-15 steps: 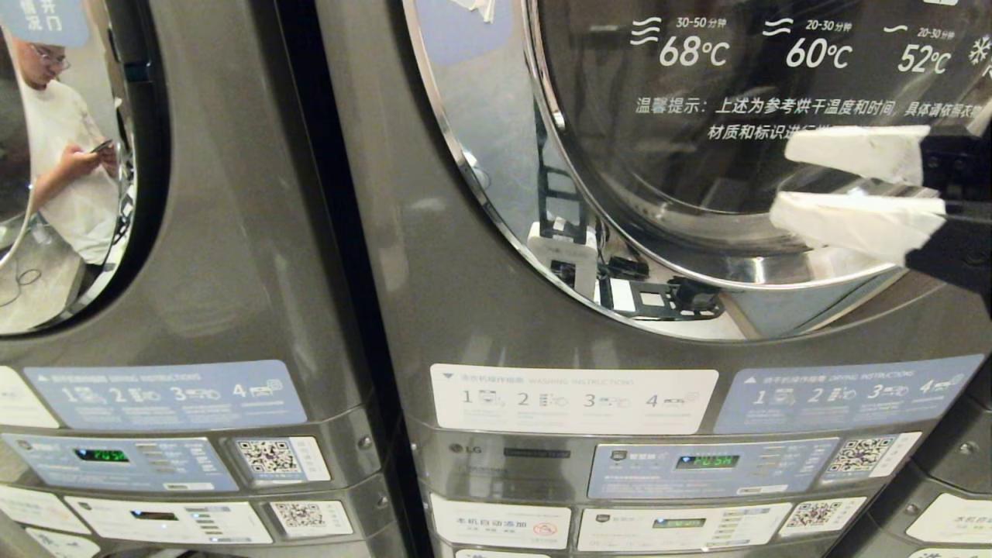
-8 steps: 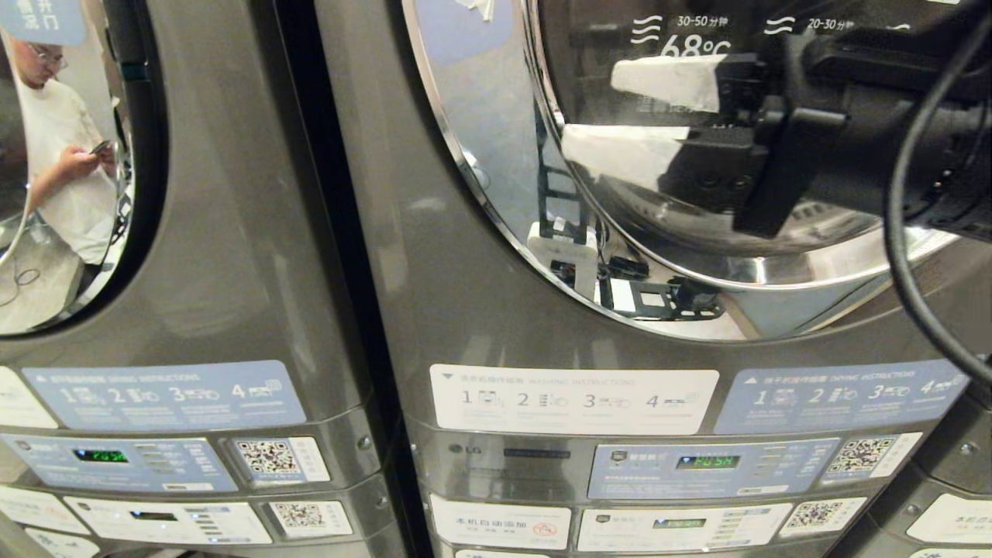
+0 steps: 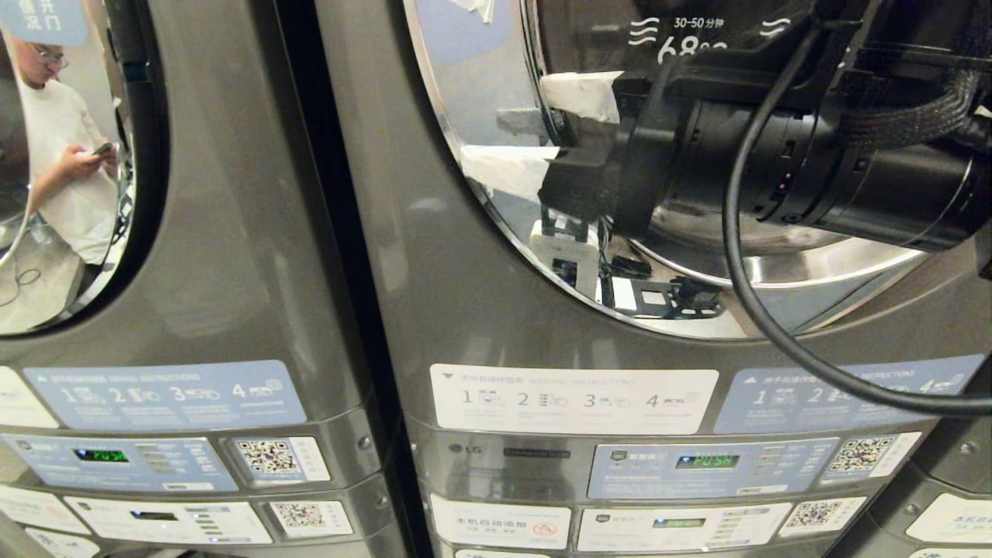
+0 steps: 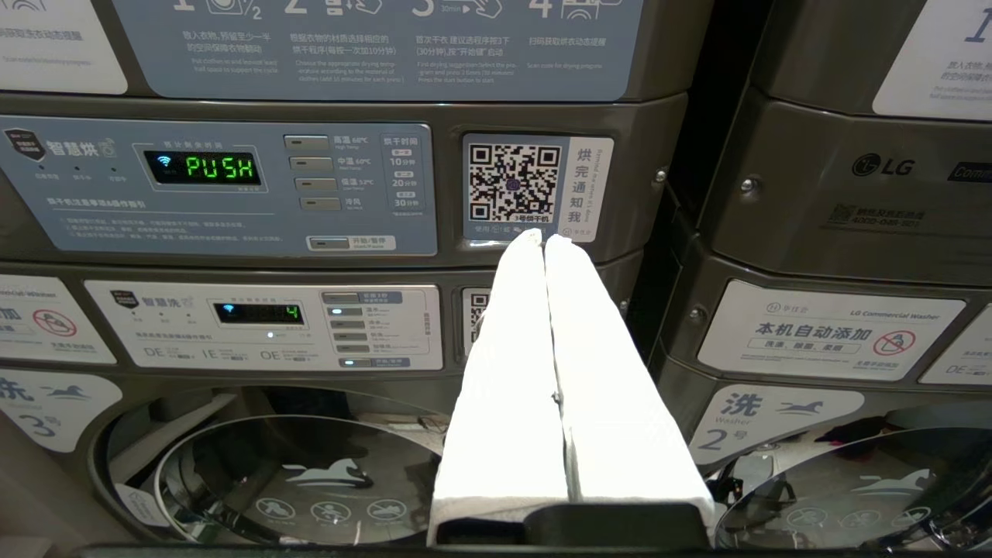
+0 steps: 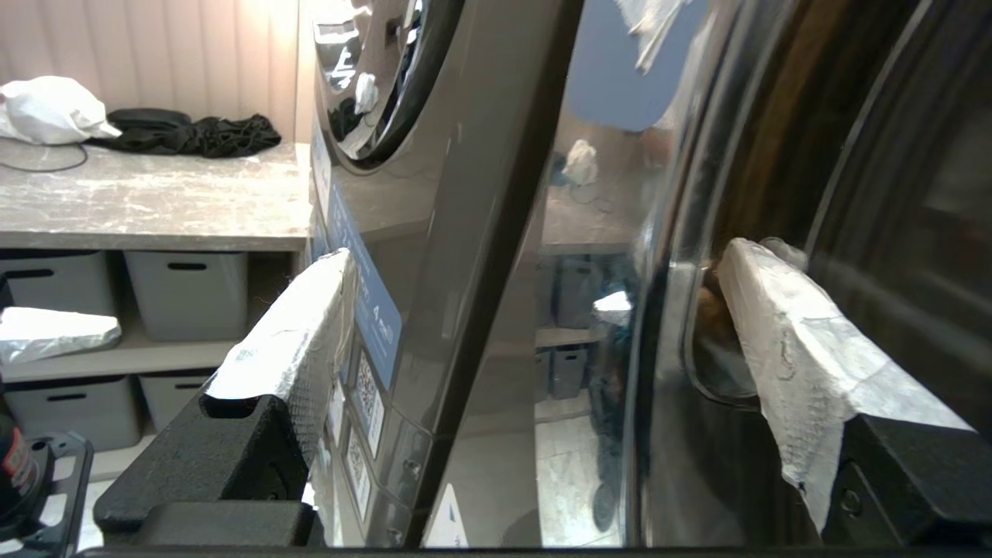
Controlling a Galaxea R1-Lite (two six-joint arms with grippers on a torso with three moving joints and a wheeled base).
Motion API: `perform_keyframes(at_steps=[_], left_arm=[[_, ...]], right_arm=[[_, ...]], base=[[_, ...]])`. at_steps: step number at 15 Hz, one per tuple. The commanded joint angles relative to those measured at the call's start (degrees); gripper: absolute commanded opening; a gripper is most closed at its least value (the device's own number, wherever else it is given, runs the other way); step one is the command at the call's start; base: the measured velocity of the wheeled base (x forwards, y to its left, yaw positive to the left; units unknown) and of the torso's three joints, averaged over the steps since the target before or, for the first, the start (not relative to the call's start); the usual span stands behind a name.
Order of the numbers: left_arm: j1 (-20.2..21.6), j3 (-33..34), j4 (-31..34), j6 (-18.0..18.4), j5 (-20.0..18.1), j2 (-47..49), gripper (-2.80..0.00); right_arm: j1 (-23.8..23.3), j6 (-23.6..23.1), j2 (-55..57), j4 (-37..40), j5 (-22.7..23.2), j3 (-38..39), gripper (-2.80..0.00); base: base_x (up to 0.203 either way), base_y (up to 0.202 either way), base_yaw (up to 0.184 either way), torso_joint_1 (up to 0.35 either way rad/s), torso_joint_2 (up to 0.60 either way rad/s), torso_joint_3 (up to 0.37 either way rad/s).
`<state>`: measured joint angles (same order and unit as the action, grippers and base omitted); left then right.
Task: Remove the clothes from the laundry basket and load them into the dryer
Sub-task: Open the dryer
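The dryer (image 3: pixel 480 310) is a grey front loader with a round glass door; its chrome rim (image 3: pixel 473 93) fills the upper middle of the head view and the door looks closed. My right gripper (image 3: pixel 535 132) reaches in from the right across the glass, open, with its white padded fingers at the door's left rim. In the right wrist view the right gripper (image 5: pixel 535 310) straddles that rim, one finger on either side, holding nothing. My left gripper (image 4: pixel 543 239) is shut and empty, parked low in front of a control panel (image 4: pixel 209 167) reading PUSH. Clothes and laundry basket are out of view.
A second grey machine (image 3: pixel 217 232) stands to the left, a person reflected in its door (image 3: pixel 62 155). Washer doors (image 4: pixel 271 480) sit below the panels. Off to the side is a stone counter (image 5: pixel 155 201) with a dark bundle (image 5: pixel 186 132), a white bag and grey bins beneath.
My right arm has swept leftward across the dryer door from the right edge of the head view to the door's left rim, and its fingers have spread wider.
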<state>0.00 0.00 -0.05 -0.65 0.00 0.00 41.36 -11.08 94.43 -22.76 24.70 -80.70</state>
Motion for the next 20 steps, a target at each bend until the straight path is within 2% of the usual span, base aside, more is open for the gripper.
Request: perform_keyframes(at_steps=[1,7,11,17,19,20], left_arm=[[0.0,0.0,0.0,0.0,0.0,0.0,-2.80],[0.0,0.0,0.0,0.0,0.0,0.0,-2.80],[0.0,0.0,0.0,0.0,0.0,0.0,-2.80],[0.0,0.0,0.0,0.0,0.0,0.0,-2.80],[0.0,0.0,0.0,0.0,0.0,0.0,-2.80],[0.0,0.0,0.0,0.0,0.0,0.0,-2.80]], right_arm=[[0.0,-0.1,0.5,0.0,0.2,0.0,0.00],[1.7,0.5,-1.9,3.4,1.0,1.1,0.00],[3.3,0.5,-6.5,6.9,3.9,4.5,0.00],[4.2,0.6,-19.9,14.0,7.1,14.8,0.00],[4.1,0.6,-25.6,15.6,6.8,18.1,0.00],[3.9,0.6,-28.2,15.9,4.9,19.4,0.00]], base=[[0.000,0.000,0.000,0.000,0.00,0.000],[0.000,0.000,0.000,0.000,0.00,0.000],[0.000,0.000,0.000,0.000,0.00,0.000],[0.000,0.000,0.000,0.000,0.00,0.000],[0.000,0.000,0.000,0.000,0.00,0.000],[0.000,0.000,0.000,0.000,0.00,0.000]])
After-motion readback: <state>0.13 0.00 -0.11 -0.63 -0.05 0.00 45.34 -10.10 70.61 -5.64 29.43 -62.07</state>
